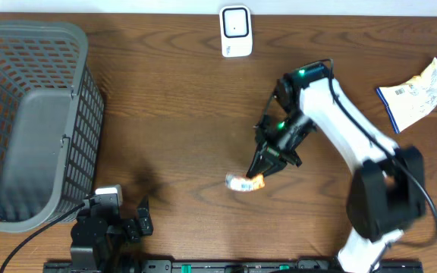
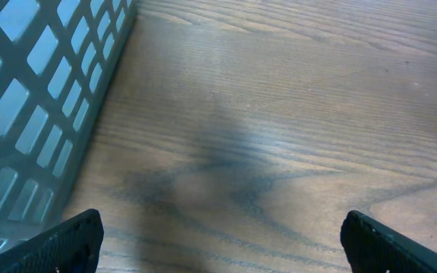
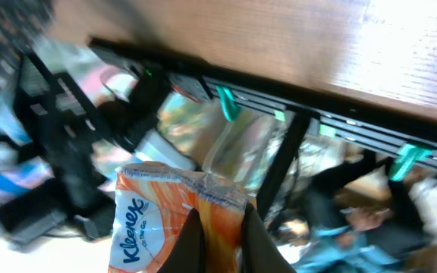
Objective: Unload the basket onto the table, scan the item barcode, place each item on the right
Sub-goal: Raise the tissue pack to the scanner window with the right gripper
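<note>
While left end effector point(image 2: 220, 246) gapes, right end effector point(image 1: 259, 171), angled downward, clamps tissue pack point(image 1: 244, 182).

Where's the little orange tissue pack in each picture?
Overhead: the tissue pack is low in the middle, at the tip of the right gripper.
Left wrist: not in it.
Right wrist: at the bottom, left of centre, pinched between the fingers.
Shared landmark: the brown wooden table shows in all three.
</note>
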